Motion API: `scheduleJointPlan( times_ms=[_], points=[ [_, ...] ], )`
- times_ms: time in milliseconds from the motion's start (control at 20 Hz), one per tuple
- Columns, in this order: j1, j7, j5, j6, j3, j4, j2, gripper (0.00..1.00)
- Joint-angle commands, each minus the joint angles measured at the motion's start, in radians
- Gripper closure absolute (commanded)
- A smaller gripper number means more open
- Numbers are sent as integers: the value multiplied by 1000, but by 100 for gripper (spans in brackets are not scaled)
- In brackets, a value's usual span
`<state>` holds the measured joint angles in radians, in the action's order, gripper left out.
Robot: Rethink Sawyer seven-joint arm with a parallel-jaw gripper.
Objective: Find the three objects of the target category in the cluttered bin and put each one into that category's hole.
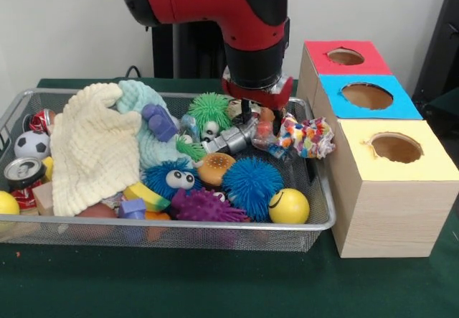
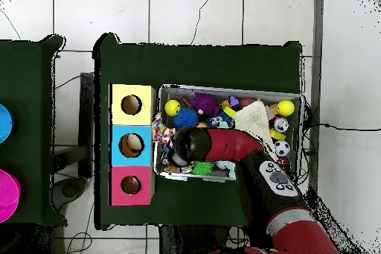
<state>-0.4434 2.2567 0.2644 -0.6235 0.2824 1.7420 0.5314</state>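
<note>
**Arm reaching into the right end of the basket**

The red arm [image 1: 244, 16] is coming down from above, and the hand [image 1: 252, 117] is sitting low among the toys at the end of the wire basket [image 1: 179, 225] nearest the wooden box [image 1: 387, 210]. Dark fingers are showing just under the wrist, beside a small orange toy [image 1: 267, 116] and a silver toy [image 1: 231, 140]. The fingers are spread and not holding anything, but whether they are touching anything, I cannot tell; clutter is crowding them.

The front view is showing the basket's load: a cream cloth [image 1: 93, 149], a green spiky ball [image 1: 209, 110], a blue spiky ball [image 1: 251, 183], a yellow smiley ball [image 1: 289, 206], a burger toy [image 1: 215, 167] and a multicoloured bundle [image 1: 308, 137] hanging over the rim towards the box. The red-ringed hole [image 1: 346, 57] is sitting at the box's far end, behind the blue and yellow ones.

The overhead view is hiding the hand under the arm's wrist [image 2: 190, 144], but it is showing something round lying inside the blue hole [image 2: 132, 144], and the green desk [image 2: 193, 61] around basket and box.
</note>
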Motion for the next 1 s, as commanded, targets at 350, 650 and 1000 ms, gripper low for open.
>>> scheduleJointPlan(
  times_ms=[350,650,1000],
  points=[
    [341,231,322,479,-334,72,91,0],
    [600,274,237,666,-682,46,39,0],
    [679,182,75,713,-867,-29,-91,0]
  ],
)
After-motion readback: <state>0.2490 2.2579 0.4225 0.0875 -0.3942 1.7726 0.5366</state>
